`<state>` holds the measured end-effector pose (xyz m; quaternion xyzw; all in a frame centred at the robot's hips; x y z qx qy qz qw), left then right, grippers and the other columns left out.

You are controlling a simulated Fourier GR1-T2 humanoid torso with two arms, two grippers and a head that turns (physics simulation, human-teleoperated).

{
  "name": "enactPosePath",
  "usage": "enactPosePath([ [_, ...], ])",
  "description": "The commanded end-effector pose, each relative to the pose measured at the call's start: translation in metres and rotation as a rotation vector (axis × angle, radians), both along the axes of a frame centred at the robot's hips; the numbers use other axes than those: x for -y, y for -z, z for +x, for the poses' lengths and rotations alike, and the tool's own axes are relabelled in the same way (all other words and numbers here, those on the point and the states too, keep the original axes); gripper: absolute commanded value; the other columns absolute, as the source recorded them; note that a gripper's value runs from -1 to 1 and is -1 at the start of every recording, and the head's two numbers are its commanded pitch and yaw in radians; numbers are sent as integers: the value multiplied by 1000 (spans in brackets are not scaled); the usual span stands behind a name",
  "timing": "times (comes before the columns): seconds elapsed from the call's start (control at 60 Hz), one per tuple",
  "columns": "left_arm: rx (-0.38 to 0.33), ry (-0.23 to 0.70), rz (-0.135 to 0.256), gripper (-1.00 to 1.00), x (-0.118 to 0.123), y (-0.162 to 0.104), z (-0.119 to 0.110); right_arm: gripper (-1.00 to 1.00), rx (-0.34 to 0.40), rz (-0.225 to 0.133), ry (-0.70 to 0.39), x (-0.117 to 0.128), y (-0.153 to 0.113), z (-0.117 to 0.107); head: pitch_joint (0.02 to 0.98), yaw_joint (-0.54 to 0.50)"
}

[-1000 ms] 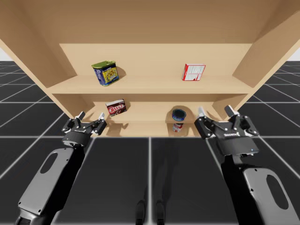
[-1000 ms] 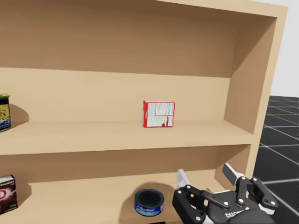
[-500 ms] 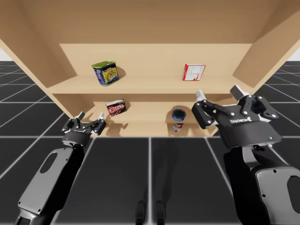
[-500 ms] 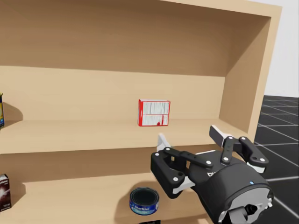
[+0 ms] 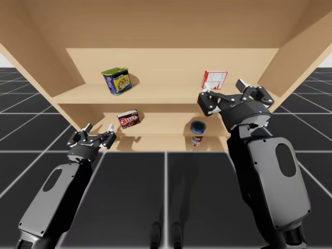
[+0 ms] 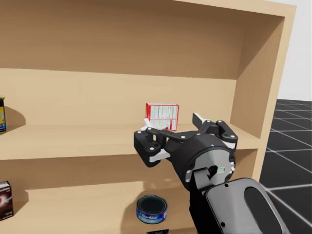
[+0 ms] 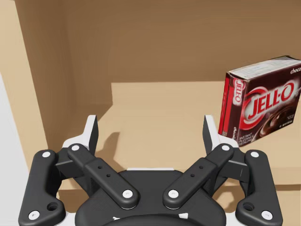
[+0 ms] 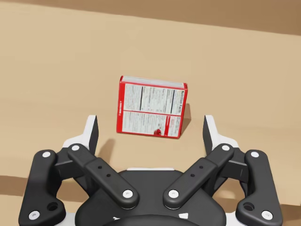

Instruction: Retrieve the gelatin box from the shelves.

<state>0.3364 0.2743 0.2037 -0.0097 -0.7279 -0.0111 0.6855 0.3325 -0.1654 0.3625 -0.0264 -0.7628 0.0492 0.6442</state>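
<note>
Right claw higher, before red-white box

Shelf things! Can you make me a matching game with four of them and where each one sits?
As seen in the high view:

1. green-and-yellow can
2. red-and-white box
3. dark red box
4. blue round can

A. lower shelf, right side
B. upper shelf, left side
C. lower shelf, left side
D. upper shelf, right side

Pairs: 1-B, 2-D, 3-C, 4-A.
</note>
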Motion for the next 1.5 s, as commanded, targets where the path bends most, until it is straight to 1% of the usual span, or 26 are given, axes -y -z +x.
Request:
enactPosePath([
  [0.017,0,-8,-6,-1000,-3,-1,0,-1000,-29,14,-10,-4,-1,21,274,-267],
  [0.1,0,-11,-8,-1000,-3,-1,1,-1000,-44,4,7,-5,-1,30,275,-267],
  [0.117,1,-11,-8,-1000,-3,-1,1,-1000,-50,11,6,-5,-1,33,276,-267],
  [0.2,0,-12,-8,-1000,-4,-1,1,-1000,-66,13,23,-5,0,44,278,-267],
  [0.267,0,-12,-9,-1000,-4,-1,1,-1000,-80,23,27,-4,0,53,279,-267],
  [0.317,0,-14,-11,-1000,-5,-1,1,-1000,-80,13,47,-2,0,60,281,-267],
  [0.567,2,-17,-16,-1000,-6,-1,1,-1000,-97,18,61,-1,-4,80,284,-262],
  [0.65,1,-18,-20,-1000,-7,-1,1,-1000,-104,4,68,-1,-1,89,285,-260],
  [0.7,1,-19,-21,-1000,-7,-1,1,-1000,-117,10,43,0,0,90,285,-258],
  [0.717,1,-19,-21,-1000,-7,-1,1,-717,-107,4,42,0,2,90,285,-258],
  [0.75,1,-20,-21,-1000,-7,-1,1,-343,-93,-5,51,0,4,91,286,-257],
  [0.767,1,-20,-22,-1000,-8,-1,1,334,-87,2,58,1,6,92,286,-257],
  [0.783,1,-19,-22,-1000,-8,-1,1,793,-84,2,56,1,7,92,286,-257],
  [0.817,1,-19,-23,-1000,-8,-1,1,936,-83,8,42,2,8,91,287,-257],
  [0.833,1,-19,-23,-1000,-8,-1,1,959,-89,15,36,3,9,91,287,-257],
  [0.917,1,-19,-23,-1000,-8,-1,1,972,-86,29,33,9,9,86,289,-257],
  [1.0,0,-19,-23,-1000,-8,-1,1,970,-70,21,44,12,7,79,291,-257],
  [1.017,0,-20,-23,-1000,-8,-1,2,947,-65,26,42,14,5,75,291,-257],
  [1.1,0,-19,-22,-1000,-8,-1,2,915,-45,19,40,18,0,63,292,-258],
  [1.133,-1,-19,-22,-1000,-8,-1,2,901,-34,23,36,21,-3,55,291,-259],
  [1.2,-1,-18,-21,-1000,-7,-1,1,890,-14,11,35,24,-6,43,291,-260],
  [1.25,-1,-18,-21,-1000,-7,-1,1,855,-1,29,18,25,-7,29,292,-258],
  [1.383,-1,-18,-19,-1000,-6,-1,0,829,41,30,-20,22,-9,-4,295,-255],
  [1.417,-2,-18,-19,-1000,-6,-1,0,847,59,20,-31,21,-9,-15,296,-256],
  [1.467,-2,-16,-18,-1000,-5,-1,0,876,74,16,-38,21,-10,-23,297,-257],
  [1.5,-3,-16,-18,-1000,-5,-1,0,878,92,6,-44,20,-10,-30,297,-257],
])
